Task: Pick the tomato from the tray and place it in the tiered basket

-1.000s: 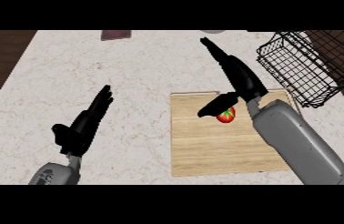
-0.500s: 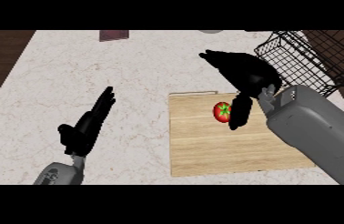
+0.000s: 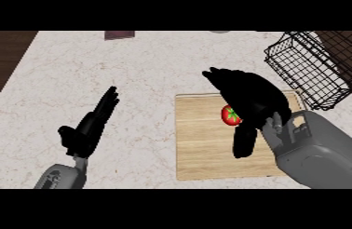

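Tomato [image 3: 231, 115] sits on the wooden tray [image 3: 206, 149], upper-middle part of the board, red w/ green stem patch facing up. Right side of it is covered by the right robot hand [image 3: 251, 95], so only the left part shows.

Right robot hand hangs over the tray's upper right area, palm down, fingers arched and curving toward the view's left above the tomato, thumb [image 3: 242, 142] pointing down along the tomato's lower right. Hand is cupped about the tomato, wide-ish; can't tell if any finger actually touches it, and it isn't closed round it. Grey right forearm comes in from the lower right corner, covering the tray's right edge.

Left robot hand [image 3: 88, 128] rests at the view's left over bare tabletop [image 3: 138, 65], fingers straight and together, pointing up and to the right, thumb sticking out to the left. Holds nothing, well apart from the tray.

Tiered basket [image 3: 306, 67], black wire, stands at the upper right of the tabletop, just beyond the tray's top right corner. Tomato is near it but not in it.

Tabletop is pale speckled stone. Small dark reddish object [image 3: 119, 35] lies at its far edge, upper left; can't tell what it is. Dark wood strip [image 3: 14, 51] runs along the left side.
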Robot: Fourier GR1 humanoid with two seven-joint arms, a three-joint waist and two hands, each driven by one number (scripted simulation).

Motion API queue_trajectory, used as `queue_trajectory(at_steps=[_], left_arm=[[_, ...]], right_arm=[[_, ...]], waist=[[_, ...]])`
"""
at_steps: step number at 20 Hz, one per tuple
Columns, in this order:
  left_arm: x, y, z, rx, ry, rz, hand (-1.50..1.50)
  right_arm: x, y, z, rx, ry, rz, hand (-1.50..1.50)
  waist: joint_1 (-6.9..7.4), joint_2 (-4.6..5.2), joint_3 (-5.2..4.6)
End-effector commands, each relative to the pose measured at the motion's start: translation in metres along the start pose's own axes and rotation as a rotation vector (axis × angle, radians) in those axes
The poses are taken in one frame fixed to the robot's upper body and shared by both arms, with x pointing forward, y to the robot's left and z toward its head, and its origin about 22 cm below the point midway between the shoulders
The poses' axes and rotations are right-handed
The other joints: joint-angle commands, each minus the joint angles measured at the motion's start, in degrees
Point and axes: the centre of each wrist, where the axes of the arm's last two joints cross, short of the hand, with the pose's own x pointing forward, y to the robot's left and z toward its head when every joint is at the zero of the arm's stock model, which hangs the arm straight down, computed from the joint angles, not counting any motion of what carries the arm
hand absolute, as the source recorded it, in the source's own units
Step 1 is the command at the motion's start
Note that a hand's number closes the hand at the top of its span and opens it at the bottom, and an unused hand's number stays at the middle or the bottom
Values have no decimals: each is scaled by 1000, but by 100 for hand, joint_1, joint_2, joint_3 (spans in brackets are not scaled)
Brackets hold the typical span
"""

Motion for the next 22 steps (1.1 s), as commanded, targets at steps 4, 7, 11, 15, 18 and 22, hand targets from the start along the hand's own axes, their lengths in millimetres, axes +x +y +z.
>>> queue_trajectory(at_steps=[4,7,11,15,18,22], left_arm=[[9,-5,-1,-17,3,-5,0],[2,-2,-3,-16,7,6,0],[5,-9,-12,-12,-3,-11,0],[-1,-16,19,-12,6,6,0],[13,-17,6,-21,-16,10,0],[2,-8,-2,-16,3,0,0]], right_arm=[[11,28,-18,-23,198,118,-150],[-11,42,-29,15,247,98,-150],[-13,54,-38,34,242,49,-150],[-26,85,-46,32,213,23,-150],[-29,87,-50,51,273,49,-150],[-58,87,-64,54,304,46,-150]], waist=[[83,20,3],[52,29,4],[48,31,4],[87,26,7],[69,25,6],[63,34,6]])
